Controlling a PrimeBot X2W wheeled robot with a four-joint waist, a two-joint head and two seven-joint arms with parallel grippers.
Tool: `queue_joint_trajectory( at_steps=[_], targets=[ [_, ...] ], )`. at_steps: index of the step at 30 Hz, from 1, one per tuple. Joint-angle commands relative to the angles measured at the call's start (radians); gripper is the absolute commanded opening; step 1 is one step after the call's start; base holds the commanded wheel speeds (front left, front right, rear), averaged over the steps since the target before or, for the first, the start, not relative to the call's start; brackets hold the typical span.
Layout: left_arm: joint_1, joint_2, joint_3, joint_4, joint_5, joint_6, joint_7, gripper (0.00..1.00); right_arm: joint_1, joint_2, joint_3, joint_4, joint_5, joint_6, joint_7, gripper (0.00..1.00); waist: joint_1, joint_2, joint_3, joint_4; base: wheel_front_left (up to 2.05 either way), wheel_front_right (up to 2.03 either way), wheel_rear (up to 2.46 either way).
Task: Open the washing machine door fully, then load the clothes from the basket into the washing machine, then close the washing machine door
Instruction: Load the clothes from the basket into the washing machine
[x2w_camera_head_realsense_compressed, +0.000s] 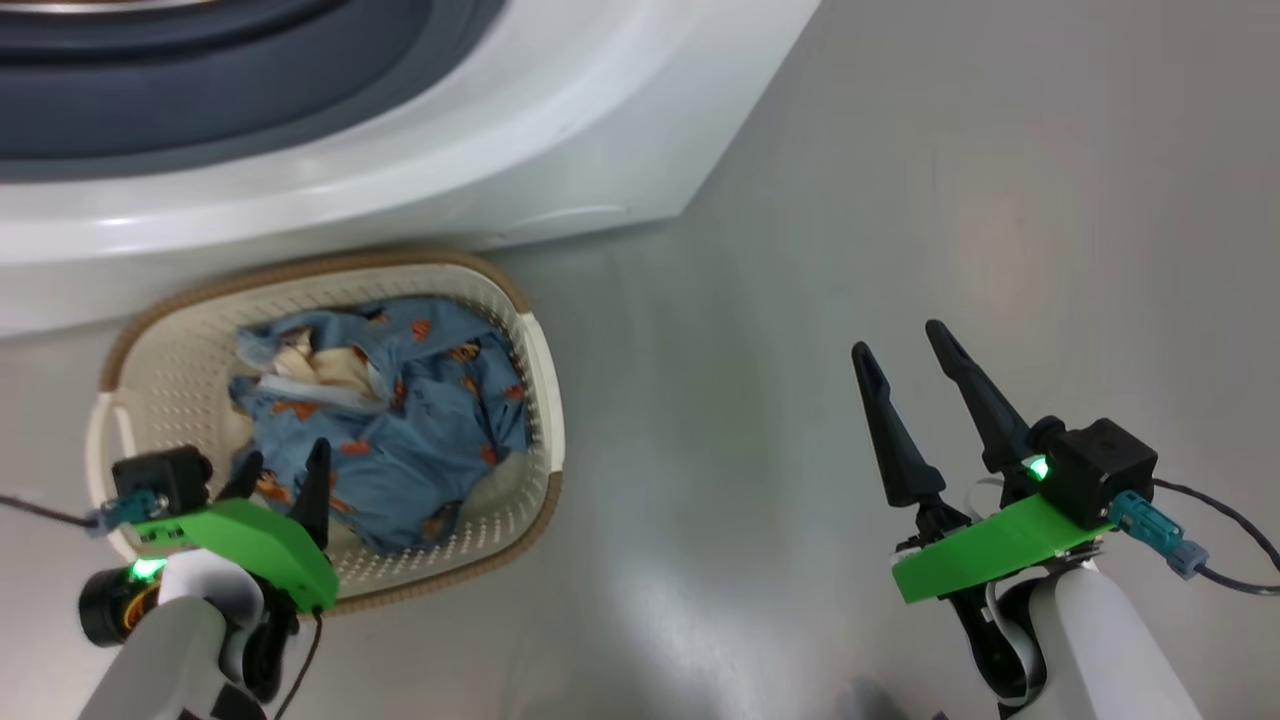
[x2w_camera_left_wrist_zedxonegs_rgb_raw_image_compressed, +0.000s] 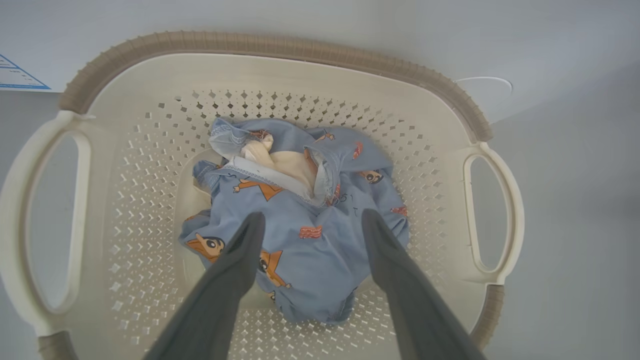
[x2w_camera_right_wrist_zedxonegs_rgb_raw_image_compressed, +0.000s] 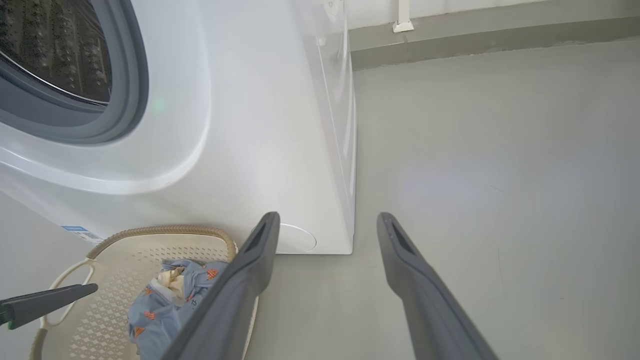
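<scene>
Lying in the cream perforated plastic basket (x2w_camera_head_realsense_compressed: 541, 385) by the big white washing machine (x2w_camera_head_realsense_compressed: 500, 150) (head view), light blue printed clothes (x2w_camera_head_realsense_compressed: 400, 430) sit under spread left fingers (x2w_camera_left_wrist_zedxonegs_rgb_raw_image_compressed: 235, 270) (left wrist view), while right fingers (x2w_camera_right_wrist_zedxonegs_rgb_raw_image_compressed: 240, 290) gape over grey floor (x2w_camera_right_wrist_zedxonegs_rgb_raw_image_compressed: 475, 175) (right wrist view).

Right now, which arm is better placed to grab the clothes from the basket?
Left. The left gripper, open, hangs over the clothes in the basket; the right gripper sits apart over the floor.

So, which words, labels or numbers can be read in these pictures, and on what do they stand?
No text can be read.
On the washing machine, the blue-edged label: too small and blurred.
On the clothes, a few dark marks among the cartoon figures: illegible.
</scene>
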Motion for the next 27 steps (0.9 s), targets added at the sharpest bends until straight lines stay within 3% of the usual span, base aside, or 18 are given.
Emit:
queue_joint_trajectory(
  at_steps=[1, 14, 27],
  targets=[
    [-0.027, 0.036, 0.017, 0.028, -0.014, -0.002, 0.009, 1.00, -0.007, 0.008, 0.030, -0.025, -0.002, 0.002, -0.012, 1.00, -0.0002, -0.0001, 0.071, -0.025, 0.00, 0.00, 0.00],
    [-0.187, 0.033, -0.020, 0.214, -0.087, -0.002, 0.053, 1.00, -0.043, 0.010, 0.043, -0.035, 0.010, 0.002, -0.012, 1.00, -0.0002, -0.0001, 0.154, -0.053, 0.00, 0.00, 0.00],
    [-0.327, 0.078, -0.047, 0.319, -0.096, -0.002, 0.087, 1.00, -0.069, 0.010, 0.050, -0.061, 0.039, 0.002, -0.012, 1.00, -0.0002, -0.0001, 0.268, -0.086, 0.00, 0.00, 0.00]
  ],
)
